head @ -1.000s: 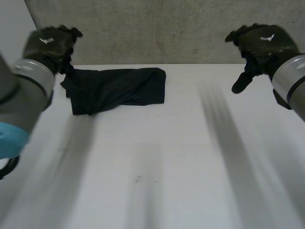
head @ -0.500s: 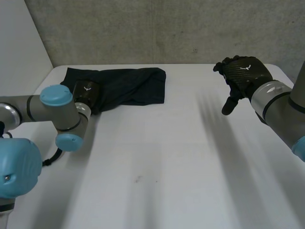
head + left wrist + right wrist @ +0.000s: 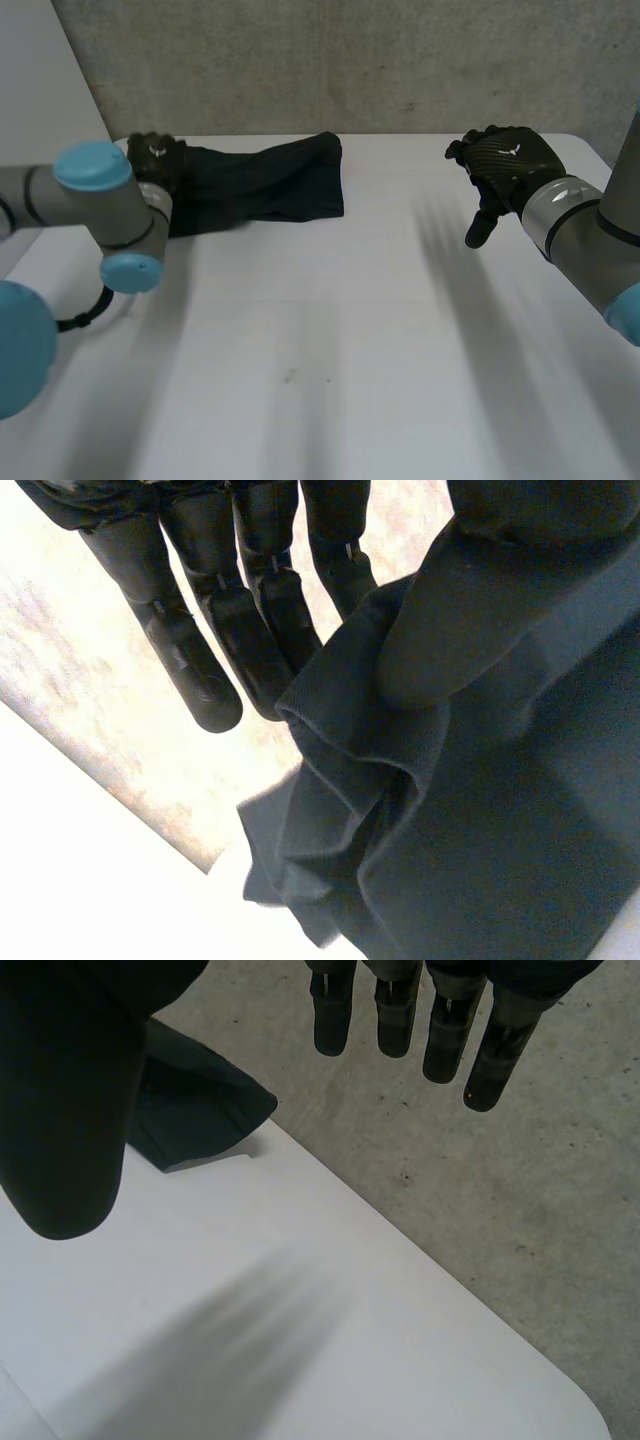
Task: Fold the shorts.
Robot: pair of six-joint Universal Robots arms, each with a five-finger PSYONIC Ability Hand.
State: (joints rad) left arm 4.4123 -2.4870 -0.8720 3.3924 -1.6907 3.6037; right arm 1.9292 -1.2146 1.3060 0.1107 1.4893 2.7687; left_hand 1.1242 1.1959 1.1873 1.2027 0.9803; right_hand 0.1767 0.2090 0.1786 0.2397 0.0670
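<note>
Shorts [image 3: 265, 180] (dark, bunched) are pinched at one end between thumb and fingers of left hand [image 3: 155, 158]; right hand [image 3: 510, 165] is held well apart, fingers straight.

Surface [image 3: 330, 330]: white, smooth, its far edge against a grey concrete wall [image 3: 400, 60].
On it: dark shorts [image 3: 260, 185], bunched and creased, at the far left, close to the wall.

Open white table [image 3: 330, 330] in front and right of the shorts [image 3: 260, 185], concrete wall [image 3: 350, 60] close behind, left end occupied by left hand [image 3: 155, 160].
</note>
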